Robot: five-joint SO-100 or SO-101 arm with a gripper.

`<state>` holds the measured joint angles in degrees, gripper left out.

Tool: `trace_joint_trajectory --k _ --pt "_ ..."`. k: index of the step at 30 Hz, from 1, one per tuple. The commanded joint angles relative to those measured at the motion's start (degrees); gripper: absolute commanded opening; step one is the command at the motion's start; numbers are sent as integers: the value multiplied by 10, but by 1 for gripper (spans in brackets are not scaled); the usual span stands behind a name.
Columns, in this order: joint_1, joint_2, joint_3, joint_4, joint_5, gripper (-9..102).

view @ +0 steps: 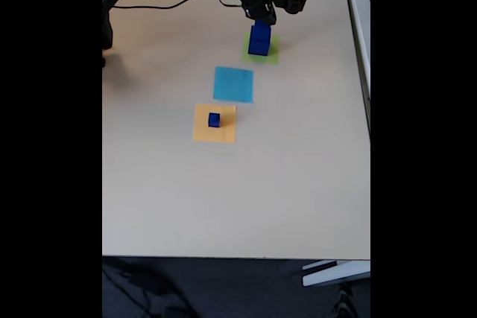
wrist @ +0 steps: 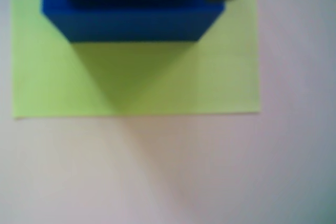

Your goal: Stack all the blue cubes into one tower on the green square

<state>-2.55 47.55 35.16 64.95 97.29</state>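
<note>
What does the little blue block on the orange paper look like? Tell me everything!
The little blue cube is dark blue, solid-looking and plain, too small in the fixed view to show any marks. It sits flat and upright near the middle of the orange square, touching only that paper. It stands alone, apart from the light-blue square and far from the pincer.

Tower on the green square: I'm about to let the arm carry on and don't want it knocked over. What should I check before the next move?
1. Tower stands on the green square: ok.
2. Large bottom cube fully inside the square's edges, wrist view: ok.
3. Pincer clear of the tower top: cannot tell, it hangs right at it.
4. Pincer open or shut: cannot tell.
5. Small blue cube stacked: not ok, it sits on the orange square.
6. Light-blue square bare: ok.
</note>
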Motion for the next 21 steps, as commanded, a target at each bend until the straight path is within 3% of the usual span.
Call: trace_joint_trajectory --k 1,13,21 --pt "3 18 -24 1 -5 0" --pt "23 30 -34 -31 -64 0" --pt "51 53 -58 -107 -193 0"
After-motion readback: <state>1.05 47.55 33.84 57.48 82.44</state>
